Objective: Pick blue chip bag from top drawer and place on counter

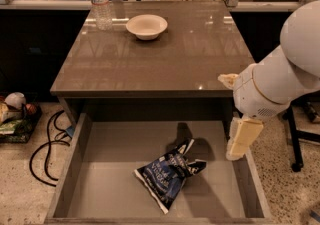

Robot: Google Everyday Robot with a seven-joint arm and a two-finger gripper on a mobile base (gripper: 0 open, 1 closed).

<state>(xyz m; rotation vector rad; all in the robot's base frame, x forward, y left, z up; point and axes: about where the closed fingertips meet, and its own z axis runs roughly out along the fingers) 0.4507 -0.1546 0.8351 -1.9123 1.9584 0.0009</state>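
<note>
**Blue chip bag lying in the open drawer, gripper at the right wall**

We are seeing the blue chip bag lying crumpled on the bottom of the top drawer, right of the middle and toward the front, with nothing touching it. The drawer is standing open below the counter. Our gripper is hanging over the drawer's right wall, apart from the bag; it is released. A white bowl and a water bottle are standing at the counter's far side.
</note>
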